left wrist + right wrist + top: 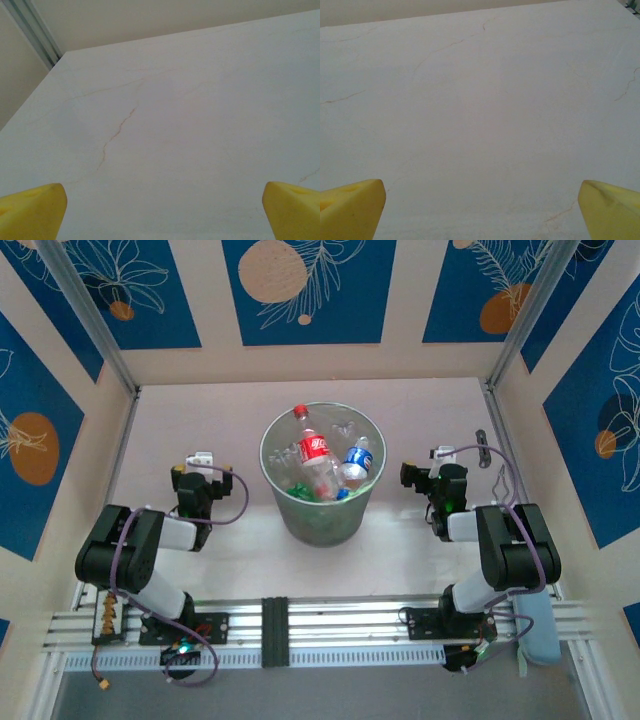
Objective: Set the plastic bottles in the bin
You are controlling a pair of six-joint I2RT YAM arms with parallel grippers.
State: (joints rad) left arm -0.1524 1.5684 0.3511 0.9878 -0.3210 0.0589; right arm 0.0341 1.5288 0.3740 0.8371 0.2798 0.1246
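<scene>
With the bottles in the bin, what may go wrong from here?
1. The red-label bottle leans high, its cap near the rim of the bin; a bump might tip it out.
2. The left pincer and right pincer, both open, sit beside the bin; a careless swing might knock it over.

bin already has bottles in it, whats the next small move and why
Probably just stop and rest, since the job looks done: the plastic bottles lie inside the bin, and the left hand and right hand are both open, holding nothing, over bare table.
</scene>
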